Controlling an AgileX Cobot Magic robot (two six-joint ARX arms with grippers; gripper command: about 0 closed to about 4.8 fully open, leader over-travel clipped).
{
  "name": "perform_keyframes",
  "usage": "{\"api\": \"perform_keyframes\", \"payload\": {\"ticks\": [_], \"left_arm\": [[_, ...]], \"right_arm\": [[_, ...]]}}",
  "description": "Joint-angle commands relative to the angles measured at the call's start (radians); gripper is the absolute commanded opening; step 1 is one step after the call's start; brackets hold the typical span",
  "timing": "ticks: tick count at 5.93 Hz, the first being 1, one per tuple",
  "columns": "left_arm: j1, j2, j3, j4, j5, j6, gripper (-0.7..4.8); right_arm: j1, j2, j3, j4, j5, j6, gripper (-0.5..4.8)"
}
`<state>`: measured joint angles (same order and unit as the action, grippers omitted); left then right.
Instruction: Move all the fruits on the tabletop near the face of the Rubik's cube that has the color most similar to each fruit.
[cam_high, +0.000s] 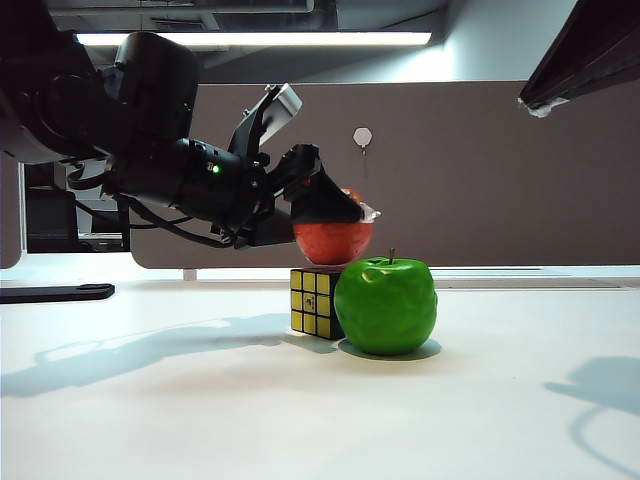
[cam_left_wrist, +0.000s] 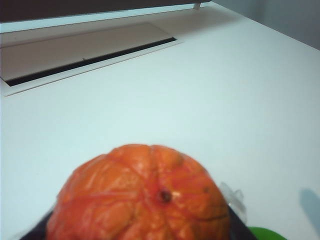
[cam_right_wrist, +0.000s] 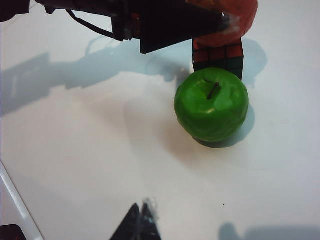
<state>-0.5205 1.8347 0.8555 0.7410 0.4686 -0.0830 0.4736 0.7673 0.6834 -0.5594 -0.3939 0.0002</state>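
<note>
A: From the side, the left gripper (cam_high: 335, 215) has its jaws clamped on the orange-red fruit (cam_high: 333, 240) over the Rubik's cube (cam_high: 313, 303), yellow face out; the green apple (cam_high: 386, 305) touches it.

B: The right wrist view alone shows the cube's red top. The right gripper (cam_right_wrist: 142, 220) hangs apart, jaws together, empty.

A: White tabletop (cam_high: 150, 420), grey partition (cam_high: 500, 170) behind.

Count on and above the tabletop (cam_high: 150, 420): two fruits, one Rubik's cube (cam_high: 313, 303), two grippers. One orange-red fruit (cam_high: 333, 240) sits between the jaws of the left gripper (cam_high: 335, 215), directly above the cube. One green apple (cam_high: 386, 305) stands just below and beside those jaws, against the cube. The right gripper (cam_right_wrist: 141, 220) hangs well apart, its tips together, nothing between them
</note>
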Motion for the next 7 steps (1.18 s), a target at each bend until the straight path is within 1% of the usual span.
{"api": "perform_keyframes", "payload": {"ticks": [1,3,7], "left_arm": [[-0.002,0.006,0.006,0.016,-0.005,0.005,2.45],[-0.002,0.007,0.006,0.016,-0.023,0.005,2.45],[-0.002,0.007,0.006,0.015,-0.019,0.004,2.46]], "right_arm": [[0.001,-0.001,0.003,0.010,-0.002,-0.001,-0.01],[0.001,-0.001,0.003,0.010,-0.002,-0.001,-0.01],[0.001,-0.001,0.003,0.010,-0.002,-0.001,-0.01]]}}
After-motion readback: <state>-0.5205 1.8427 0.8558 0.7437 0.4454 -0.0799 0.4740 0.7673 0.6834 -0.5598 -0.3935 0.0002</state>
